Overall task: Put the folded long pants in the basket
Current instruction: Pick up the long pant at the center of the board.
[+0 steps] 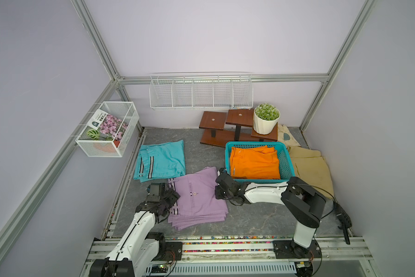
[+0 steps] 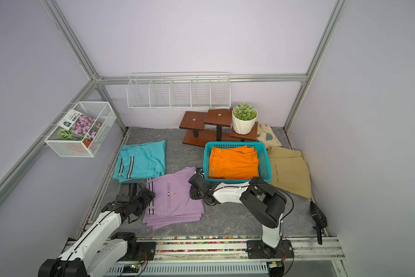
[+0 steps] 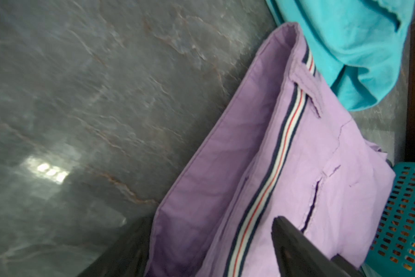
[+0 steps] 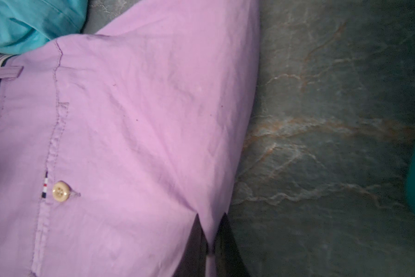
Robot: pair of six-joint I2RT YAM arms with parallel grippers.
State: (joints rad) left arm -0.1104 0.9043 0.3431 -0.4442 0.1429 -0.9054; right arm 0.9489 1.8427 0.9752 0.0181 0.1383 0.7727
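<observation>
Orange pants [image 1: 254, 164] are seen lying flat inside the basket [image 1: 256, 144], confirmed in both top views (basket [image 2: 235, 143], orange pants [image 2: 234, 165]). The basket is set on the grey marbled tabletop [image 1: 261, 215], just in front of the wooden stand [image 1: 213, 121].

The other three bundles are located outside the basket:
- Lilac pants [image 1: 199, 199] are laid on the tabletop left of the basket, towards the robot. Their far corner is placed just beside the basket's near-left corner.
- Teal pants [image 1: 163, 160] are laid further back on the left, touching the lilac waistband corner.
- Khaki pants [image 1: 309, 167] are laid just beside the basket's right wall and partly hidden by the right arm.

Left claw [image 3: 210, 219] is held spread across the striped waistband edge of the lilac pants [image 3: 333, 187]. One finger [image 3: 295, 247] is seen above the cloth; the other is blurred at the outer side of the folded edge. Nothing is pinched yet.

Right claw [image 4: 211, 231] is pressed together on the opposite edge of the lilac pants [image 4: 129, 120]. A thin fold is pinched between the fingers [image 4: 194, 242], and the cloth is drawn up in a ridge towards the pinch. In a top view the right claw [image 1: 220, 172] is located at the basket's near-left corner.

A potted plant [image 1: 266, 118] is stood on the stand.
</observation>
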